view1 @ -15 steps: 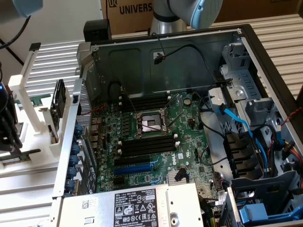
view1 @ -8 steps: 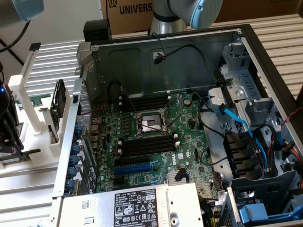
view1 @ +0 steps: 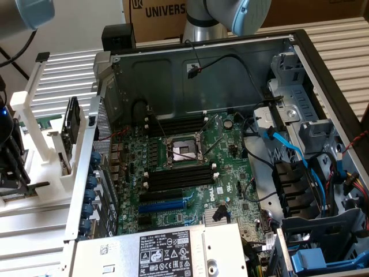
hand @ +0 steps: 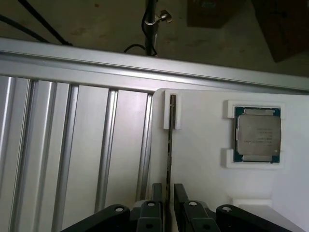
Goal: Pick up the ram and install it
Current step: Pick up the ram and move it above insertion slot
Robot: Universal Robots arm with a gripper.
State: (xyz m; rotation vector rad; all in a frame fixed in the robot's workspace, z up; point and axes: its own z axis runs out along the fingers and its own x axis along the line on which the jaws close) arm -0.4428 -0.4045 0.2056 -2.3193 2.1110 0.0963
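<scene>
The ram (hand: 170,145) shows edge-on as a thin dark stick standing upright in a white holder (hand: 203,159), its far end seated in a small white slot block (hand: 172,112). My gripper (hand: 169,191) straddles its near end, one black finger (hand: 157,193) on each side with small gaps, so the jaws stand open around the stick. In the exterior view the gripper (view1: 10,167) is a dark mass at the far left, over the white fixture (view1: 43,173) outside the computer case. The motherboard's long black slots (view1: 179,176) lie inside the open case.
A square silver processor chip (hand: 257,135) sits in a recess of the white holder beside the ram. The open computer case (view1: 202,63) holds the motherboard with its processor socket (view1: 183,151), cables and drive bays. A dark card (view1: 72,124) stands in the fixture. Ribbed aluminium table (hand: 72,154) lies alongside.
</scene>
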